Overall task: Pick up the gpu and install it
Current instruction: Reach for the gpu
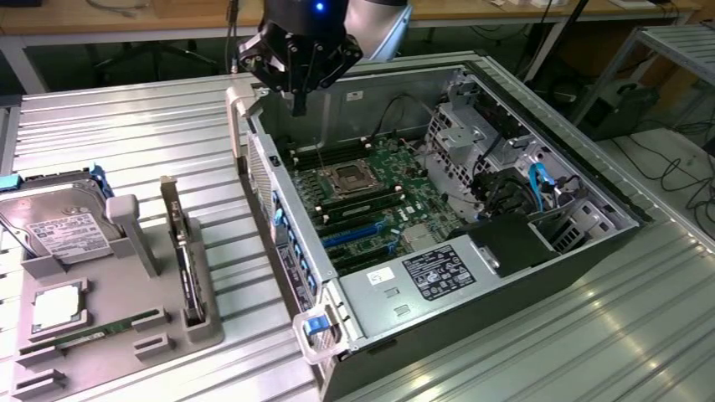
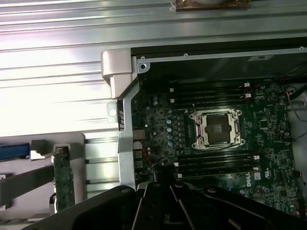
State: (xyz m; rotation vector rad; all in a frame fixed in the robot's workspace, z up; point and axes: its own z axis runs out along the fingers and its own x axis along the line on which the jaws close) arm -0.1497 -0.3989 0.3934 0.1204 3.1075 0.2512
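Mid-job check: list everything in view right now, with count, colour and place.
computer case: one, silver-grey, open, lying on the table, exterior view's right
motherboard: one, green, inside the case
power supply: one, grey with a black label, at the case's end nearest the camera
gpu: one, green, standing edge-on in the holder
hard drive: one, silver with a white label, in the holder
memory stick: one, green, lying in the holder
holder: one, grey, exterior view's left
table: one, ribbed silver, under everything
claw: one, black, shut, empty, above the case's far edge
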